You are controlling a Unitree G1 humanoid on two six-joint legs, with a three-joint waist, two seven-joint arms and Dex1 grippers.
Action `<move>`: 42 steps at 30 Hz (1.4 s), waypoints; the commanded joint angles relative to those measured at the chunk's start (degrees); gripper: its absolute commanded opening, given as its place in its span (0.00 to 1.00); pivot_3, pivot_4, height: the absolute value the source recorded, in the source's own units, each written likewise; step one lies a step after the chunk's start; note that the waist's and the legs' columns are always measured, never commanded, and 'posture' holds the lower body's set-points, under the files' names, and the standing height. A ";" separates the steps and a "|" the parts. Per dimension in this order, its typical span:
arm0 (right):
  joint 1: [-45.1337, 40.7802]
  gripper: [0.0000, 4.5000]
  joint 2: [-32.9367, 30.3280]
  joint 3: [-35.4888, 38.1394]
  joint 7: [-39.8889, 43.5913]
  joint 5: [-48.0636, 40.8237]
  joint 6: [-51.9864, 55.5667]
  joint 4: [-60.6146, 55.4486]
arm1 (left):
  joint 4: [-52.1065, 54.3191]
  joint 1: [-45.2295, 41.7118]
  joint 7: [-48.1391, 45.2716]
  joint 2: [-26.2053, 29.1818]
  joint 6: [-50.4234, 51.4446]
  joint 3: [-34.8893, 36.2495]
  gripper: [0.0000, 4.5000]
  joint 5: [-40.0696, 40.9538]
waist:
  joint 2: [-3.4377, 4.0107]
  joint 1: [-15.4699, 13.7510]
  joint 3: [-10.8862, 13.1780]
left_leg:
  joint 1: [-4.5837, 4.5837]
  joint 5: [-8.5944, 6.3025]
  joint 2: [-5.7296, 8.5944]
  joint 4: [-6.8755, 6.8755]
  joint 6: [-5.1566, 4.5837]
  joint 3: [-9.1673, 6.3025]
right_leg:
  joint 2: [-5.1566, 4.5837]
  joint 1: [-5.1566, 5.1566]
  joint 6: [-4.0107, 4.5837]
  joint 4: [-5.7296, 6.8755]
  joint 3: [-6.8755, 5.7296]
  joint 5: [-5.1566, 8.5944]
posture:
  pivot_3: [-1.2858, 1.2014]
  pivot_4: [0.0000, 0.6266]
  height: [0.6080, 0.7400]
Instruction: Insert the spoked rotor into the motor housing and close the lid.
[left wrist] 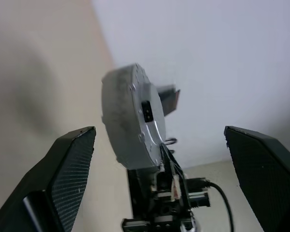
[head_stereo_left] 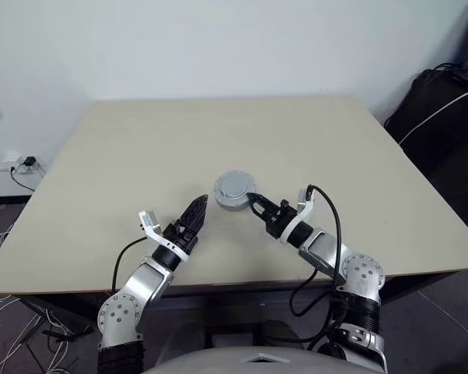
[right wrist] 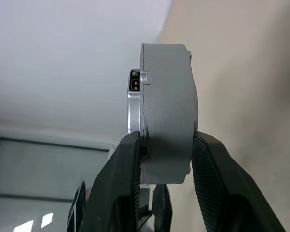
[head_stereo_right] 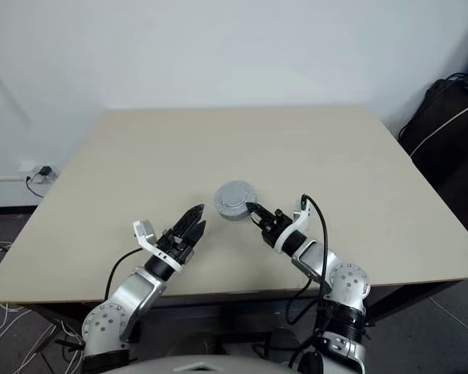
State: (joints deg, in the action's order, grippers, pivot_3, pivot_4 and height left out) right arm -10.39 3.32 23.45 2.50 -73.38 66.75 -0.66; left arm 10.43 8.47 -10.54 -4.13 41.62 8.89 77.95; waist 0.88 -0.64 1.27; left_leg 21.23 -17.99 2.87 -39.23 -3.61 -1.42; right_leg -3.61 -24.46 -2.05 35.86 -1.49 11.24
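Your right gripper (head_stereo_left: 255, 199) reaches forward and inward, fingers (right wrist: 128, 174) clamped on both faces of the housing (head_stereo_left: 235, 190), holding it off the table. Your left gripper (head_stereo_left: 196, 216) sits just beside it, fingers (left wrist: 70, 166) spread wide, touching nothing.

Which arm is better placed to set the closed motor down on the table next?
The right. The right gripper is clamped on the motor housing, lid on, above the table; the left gripper is open beside it, holding nothing.
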 commanded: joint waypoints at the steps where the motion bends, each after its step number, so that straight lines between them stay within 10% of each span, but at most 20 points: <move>1: -0.11 0.27 -0.29 -2.51 0.94 -5.71 2.15 -4.21 | -1.11 1.88 0.34 -9.03 -1.03 -3.03 1.00 3.68 | 0.00 0.01 0.00 | -0.01 0.00 -0.01 0.00 0.00 0.01 | 0.01 0.00 0.00 0.00 0.01 0.00 | 0.52 0.00 1.00; 21: 4.64 0.27 -5.61 -10.07 -3.27 -16.48 1.54 -7.26 | -2.08 1.77 -0.92 -5.80 -4.88 -7.18 1.00 6.82 | -0.04 -0.01 0.01 | -0.36 -0.06 -0.05 -0.01 -0.16 0.31 | 0.09 0.26 -0.04 0.01 0.16 0.00 | 0.52 0.00 1.00; 29: 4.89 0.27 -7.52 -12.45 -3.36 -14.90 -0.56 -8.52 | -2.68 1.42 -1.04 -5.60 -5.48 -7.75 0.50 6.64 | -0.11 -0.01 0.05 | -0.39 -0.07 -0.06 -0.01 -0.19 0.35 | 0.10 0.29 -0.06 0.00 0.16 -0.01 | 0.52 0.00 1.00; 35: 4.88 0.27 -9.13 -14.82 -4.27 -4.27 -6.64 -11.78 | -2.76 1.16 -0.93 -4.93 -5.99 -7.97 0.47 6.61 | -0.13 -0.02 0.04 | -0.42 -0.08 -0.06 -0.02 -0.21 0.36 | 0.10 0.33 -0.09 -0.02 0.15 0.00 | 0.52 0.00 1.00; 42: 6.00 0.79 -15.40 -21.49 -0.45 11.99 -12.31 -18.07 | -4.00 -1.44 2.77 -4.14 -10.25 -5.87 0.47 2.07 | -0.17 -0.20 0.07 | -0.56 -0.16 -0.04 -0.12 -0.33 0.39 | 0.09 0.54 -0.36 -0.09 0.14 0.07 | 0.52 0.00 1.00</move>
State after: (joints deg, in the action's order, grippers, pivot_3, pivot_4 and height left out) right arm -4.01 -11.27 3.85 0.78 -65.81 56.69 -15.12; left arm 4.67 9.77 -7.86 -3.67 32.86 2.56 80.49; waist 0.71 -0.84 1.33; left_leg 20.67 -18.15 2.82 -39.35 -3.94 -1.03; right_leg -3.52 -23.92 -2.39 35.77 -1.34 11.30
